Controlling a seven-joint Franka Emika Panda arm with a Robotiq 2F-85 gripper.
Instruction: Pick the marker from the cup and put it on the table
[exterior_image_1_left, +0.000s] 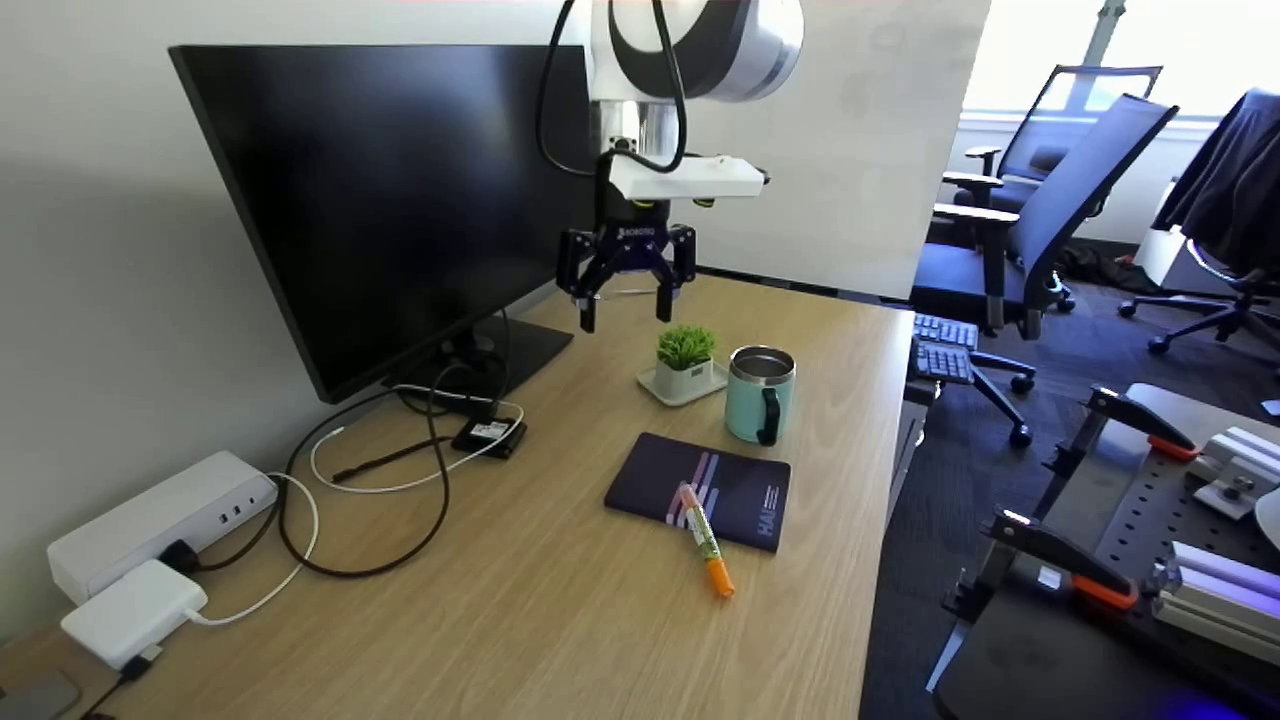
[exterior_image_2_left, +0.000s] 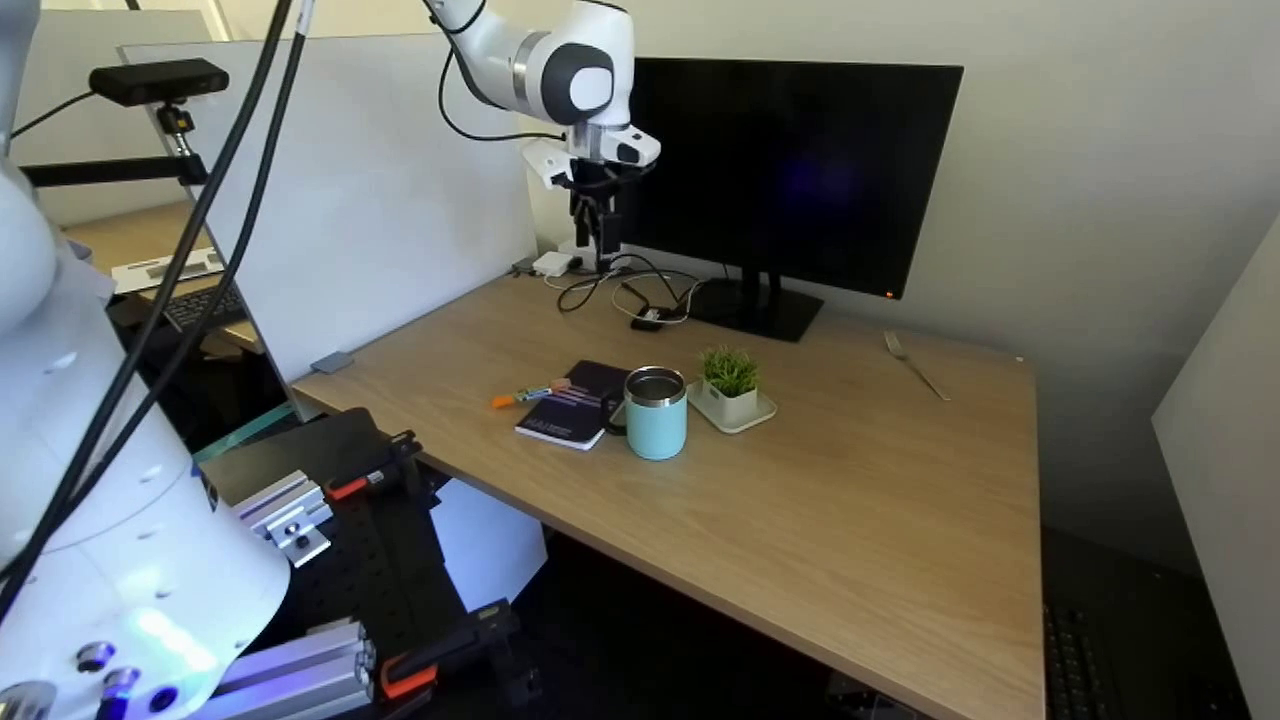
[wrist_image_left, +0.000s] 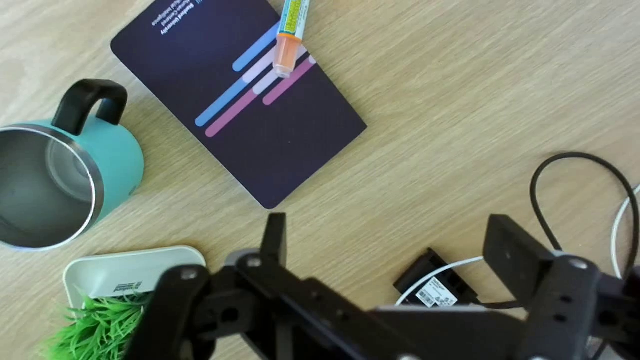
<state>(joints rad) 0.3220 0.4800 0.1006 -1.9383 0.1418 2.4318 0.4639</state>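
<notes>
The orange marker (exterior_image_1_left: 705, 540) lies with one end on the dark notebook and its orange end over the table (exterior_image_1_left: 540, 610). It also shows in an exterior view (exterior_image_2_left: 530, 394) and at the top of the wrist view (wrist_image_left: 293, 25). The teal cup (exterior_image_1_left: 760, 400) stands upright beside the notebook, its handle toward the notebook; in the wrist view the cup (wrist_image_left: 117, 157) shows nothing inside the visible part. My gripper (exterior_image_1_left: 626, 313) is open and empty, pointing down high above the table. In the wrist view its fingers (wrist_image_left: 387, 222) are wide apart, with the marker beyond them.
The dark notebook (exterior_image_1_left: 690, 490) lies under part of the marker. A plant in a white pot (exterior_image_1_left: 685, 365) stands beside the cup. A monitor (exterior_image_1_left: 400, 200), a black adapter (exterior_image_1_left: 490, 437) and cables lie along the wall side. A fork (exterior_image_2_left: 915, 365) lies at the back.
</notes>
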